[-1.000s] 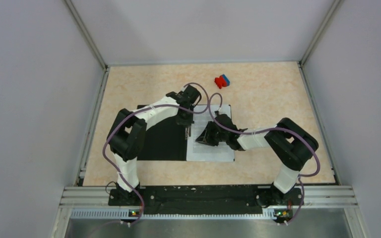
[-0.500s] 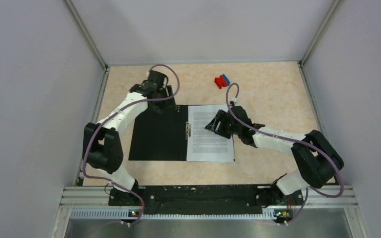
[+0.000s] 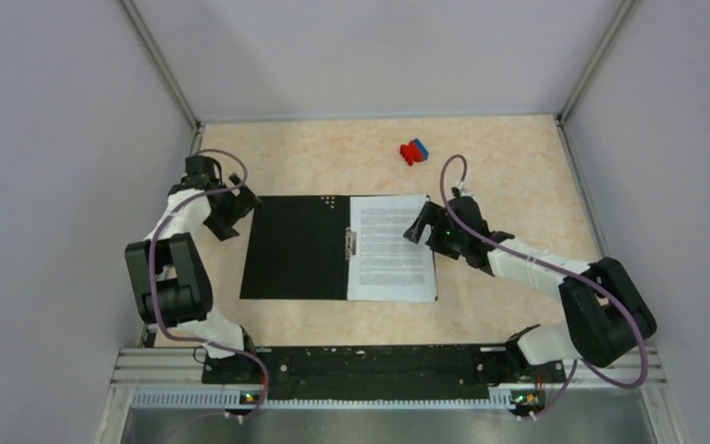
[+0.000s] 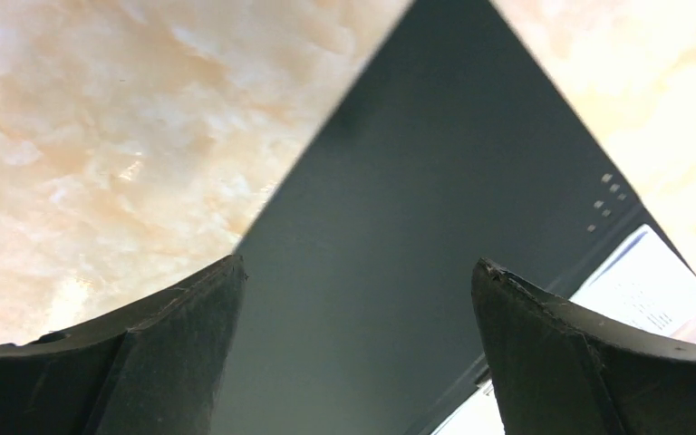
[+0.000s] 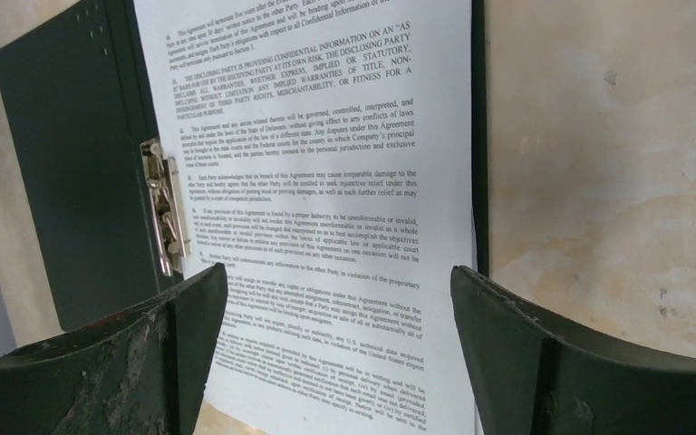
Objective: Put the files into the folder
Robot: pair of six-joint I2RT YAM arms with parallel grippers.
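One open folder (image 3: 296,248) holding one paper stack (image 3: 390,250).
We find the white printed sheets flat on its black right half; left gripper (image 4: 355,263) and right gripper (image 5: 340,268) both gape empty.

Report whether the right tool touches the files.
No. The right wrist view shows the open right tool over the files; its fingertips hover above them.
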